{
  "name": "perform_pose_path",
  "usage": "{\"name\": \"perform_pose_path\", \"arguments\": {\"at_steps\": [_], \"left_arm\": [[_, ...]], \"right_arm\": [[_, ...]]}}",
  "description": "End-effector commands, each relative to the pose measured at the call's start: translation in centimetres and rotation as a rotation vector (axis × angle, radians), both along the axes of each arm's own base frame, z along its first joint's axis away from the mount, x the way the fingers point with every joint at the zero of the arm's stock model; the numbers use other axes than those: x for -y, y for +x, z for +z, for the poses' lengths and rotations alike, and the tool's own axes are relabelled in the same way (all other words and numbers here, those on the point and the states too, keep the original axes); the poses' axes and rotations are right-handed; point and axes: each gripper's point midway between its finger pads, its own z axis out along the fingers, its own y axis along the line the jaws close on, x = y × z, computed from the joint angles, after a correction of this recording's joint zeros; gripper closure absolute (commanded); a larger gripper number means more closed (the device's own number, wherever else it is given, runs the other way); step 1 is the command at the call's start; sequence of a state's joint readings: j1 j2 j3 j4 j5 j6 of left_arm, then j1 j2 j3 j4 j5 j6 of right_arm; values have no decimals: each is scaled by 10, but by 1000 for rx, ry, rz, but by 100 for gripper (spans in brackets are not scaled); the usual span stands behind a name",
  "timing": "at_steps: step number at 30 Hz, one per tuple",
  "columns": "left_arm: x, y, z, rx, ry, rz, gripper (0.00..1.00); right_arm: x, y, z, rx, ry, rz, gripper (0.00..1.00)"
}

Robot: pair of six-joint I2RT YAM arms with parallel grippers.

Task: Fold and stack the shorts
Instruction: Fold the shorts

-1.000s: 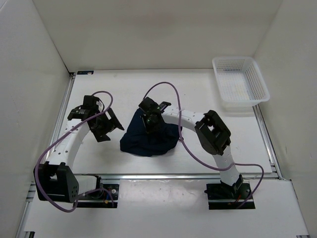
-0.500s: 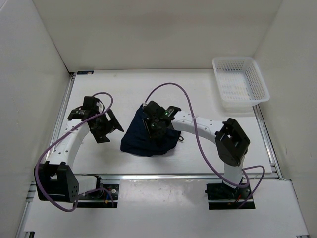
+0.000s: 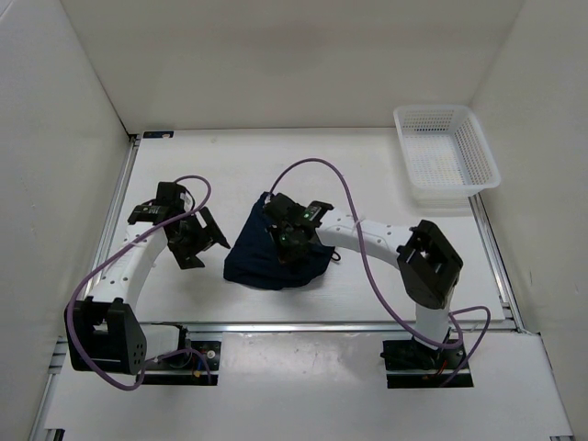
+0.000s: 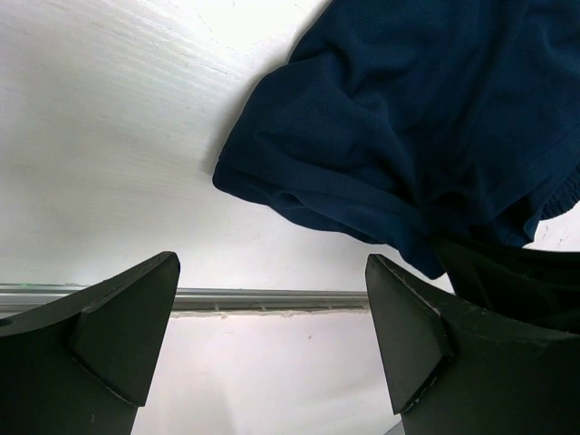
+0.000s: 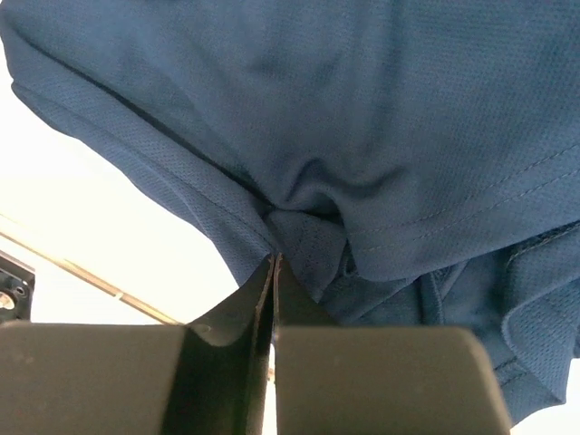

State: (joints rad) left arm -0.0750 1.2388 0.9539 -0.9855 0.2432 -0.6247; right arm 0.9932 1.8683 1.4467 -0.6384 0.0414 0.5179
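The dark navy shorts (image 3: 262,262) lie bunched in a heap on the white table (image 3: 367,184), between the two arms. My right gripper (image 3: 287,248) is down on top of the heap. In the right wrist view its fingers (image 5: 275,258) are pressed together, with a puckered fold of the shorts (image 5: 344,109) gathered at their tips. My left gripper (image 3: 204,241) hovers just left of the heap, jaws wide apart. In the left wrist view nothing sits between its fingers (image 4: 272,335), and the edge of the shorts (image 4: 408,136) lies ahead and to the right.
A white mesh basket (image 3: 446,156) stands at the back right corner. A metal rail (image 4: 272,297) runs along the table's near edge. White walls close in the left, back and right sides.
My right arm has moved higher over the shorts, its elbow swinging right, and its jaws have closed on a fold of cloth. The left arm has barely moved.
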Motion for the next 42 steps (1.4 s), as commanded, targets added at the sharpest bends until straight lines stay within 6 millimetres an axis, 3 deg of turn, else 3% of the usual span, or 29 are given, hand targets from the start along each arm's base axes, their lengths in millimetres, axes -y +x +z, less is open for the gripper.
{"name": "perform_pose_path", "arguments": {"at_steps": [1, 2, 5, 6, 9, 13, 14, 16, 17, 20, 22, 26, 29, 35, 42], "left_arm": [[0, 3, 5, 40, -4, -9, 5], [0, 3, 5, 40, -4, -9, 5], [0, 8, 2, 42, -1, -17, 5], [0, 8, 0, 33, 0, -17, 5], [0, 10, -2, 32, 0, -17, 5], [0, 10, -4, 23, 1, -17, 5], [1, 9, -4, 22, -8, -20, 5], [1, 9, -4, 22, -8, -20, 5], [1, 12, -3, 31, -8, -20, 5], [4, 13, -2, 31, -9, -31, 5], [6, 12, -5, 21, -8, -40, 5], [11, 16, 0, 31, -18, -53, 5], [11, 16, 0, 31, -18, -53, 5], [10, 13, -1, 29, -17, -53, 5], [10, 8, -3, 29, -17, -53, 5]], "right_arm": [[3, -13, 23, 40, 19, 37, 100], [7, -15, 28, 46, 29, 38, 100], [17, -39, 19, 33, 0, 86, 100], [24, -49, 7, 14, -31, 102, 100], [30, -65, 6, 2, -35, 112, 100], [45, -73, 3, 5, -70, 107, 100], [47, -74, 3, 1, -78, 107, 91], [55, -69, 8, 35, -101, 89, 84], [54, -65, 13, 57, -92, 81, 68], [57, -53, 32, 116, -77, 22, 47], [63, -36, 43, 178, -64, -43, 47], [74, 3, 47, 175, -16, -177, 51], [70, 22, 45, 170, -12, -213, 52], [36, 34, 35, 111, 31, -184, 53], [27, 36, 8, 63, -9, -172, 45]]}}
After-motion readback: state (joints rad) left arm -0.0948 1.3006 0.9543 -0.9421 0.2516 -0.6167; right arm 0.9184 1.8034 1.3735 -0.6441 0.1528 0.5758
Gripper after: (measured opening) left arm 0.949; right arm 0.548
